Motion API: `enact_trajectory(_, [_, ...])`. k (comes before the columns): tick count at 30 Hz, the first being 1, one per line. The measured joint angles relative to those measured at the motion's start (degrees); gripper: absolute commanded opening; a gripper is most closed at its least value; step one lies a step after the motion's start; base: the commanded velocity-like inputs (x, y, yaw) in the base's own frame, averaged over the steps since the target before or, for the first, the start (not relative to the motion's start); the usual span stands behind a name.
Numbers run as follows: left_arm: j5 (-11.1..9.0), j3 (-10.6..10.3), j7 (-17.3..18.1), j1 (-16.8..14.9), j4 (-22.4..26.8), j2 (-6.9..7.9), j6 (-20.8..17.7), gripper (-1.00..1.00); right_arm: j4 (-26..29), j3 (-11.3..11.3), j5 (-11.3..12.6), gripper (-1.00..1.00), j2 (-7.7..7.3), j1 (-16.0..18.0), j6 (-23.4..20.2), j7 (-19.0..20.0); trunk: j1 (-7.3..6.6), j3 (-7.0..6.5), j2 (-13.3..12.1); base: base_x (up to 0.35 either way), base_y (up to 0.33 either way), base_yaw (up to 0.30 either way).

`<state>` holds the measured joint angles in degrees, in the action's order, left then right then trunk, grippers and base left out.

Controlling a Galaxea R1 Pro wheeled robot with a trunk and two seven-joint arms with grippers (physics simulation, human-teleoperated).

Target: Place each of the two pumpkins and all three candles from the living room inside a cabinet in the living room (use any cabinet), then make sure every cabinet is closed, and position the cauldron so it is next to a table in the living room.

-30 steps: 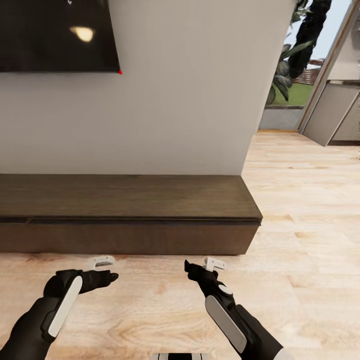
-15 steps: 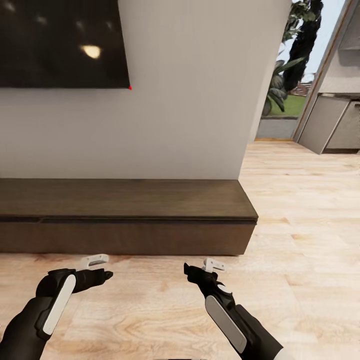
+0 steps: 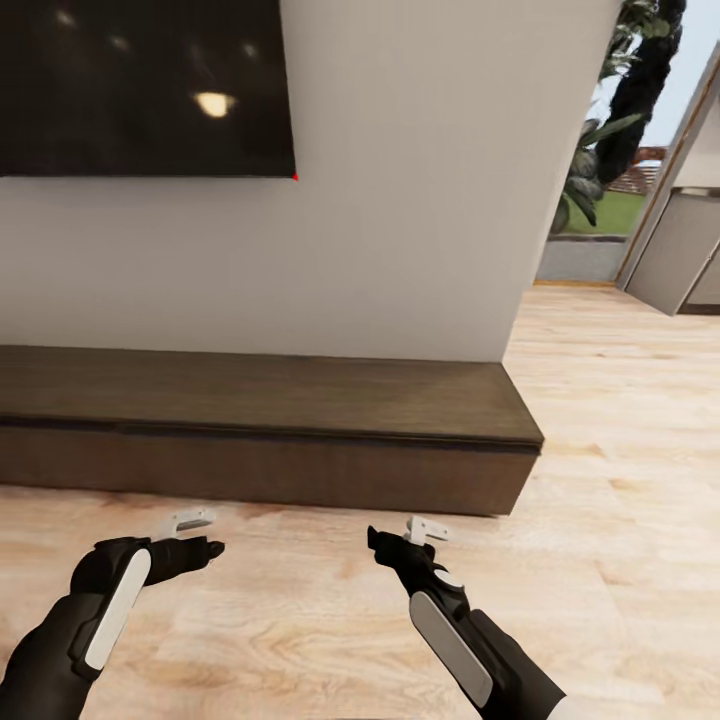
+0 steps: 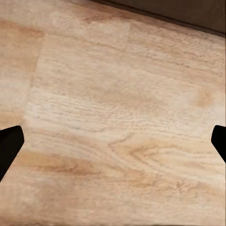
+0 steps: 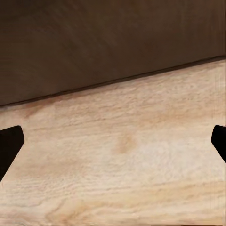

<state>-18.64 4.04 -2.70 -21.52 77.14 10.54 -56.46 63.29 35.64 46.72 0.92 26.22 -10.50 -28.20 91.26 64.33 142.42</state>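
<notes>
Both the left pincer [image 3: 205, 549] and the right pincer [image 3: 378, 542] hung spread and empty above the floor [image 3: 620, 450], near the closed cabinet [image 3: 300, 440].

The head camera looks down at the cabinet [image 3: 260, 440] from nearby. Both wrist cameras face the floor [image 4: 117, 127] close before it, the right apparently catching its front.

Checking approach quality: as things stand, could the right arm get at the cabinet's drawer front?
Probably yes. The right gripper hangs open and empty over bare wood floor, with nothing between it and the cabinet, though a gap of floor remains.
</notes>
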Motion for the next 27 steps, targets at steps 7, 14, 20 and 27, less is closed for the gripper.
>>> enact_trajectory(7, [-0.1,0.2,0.1,0.0,0.0,0.0,0.0,1.0,0.0,0.1,0.0,1.0,0.11,0.0,-0.1,0.0,0.01,0.0,0.0,-0.129,0.262,0.289])
enact_trajectory(14, [-0.1,2.4,0.1,0.0,-0.1,0.1,0.0,1.0,0.0,0.2,0.0,1.0,0.18,0.0,-0.2,0.0,0.0,0.0,0.0,-0.13,0.271,0.291])
enact_trajectory(20, [-0.2,6.5,0.1,0.0,-0.3,0.5,0.0,1.0,-0.1,0.1,0.0,1.0,0.23,0.0,-0.2,0.0,-0.01,0.0,0.0,-0.053,0.28,0.291])
enact_trajectory(27, [-0.4,9.4,0.1,0.0,-1.5,2.58,0.2,1.0,-0.1,0.0,0.0,1.0,0.24,0.0,-0.3,0.0,-0.01,0.0,0.0,-0.004,0.285,0.291])
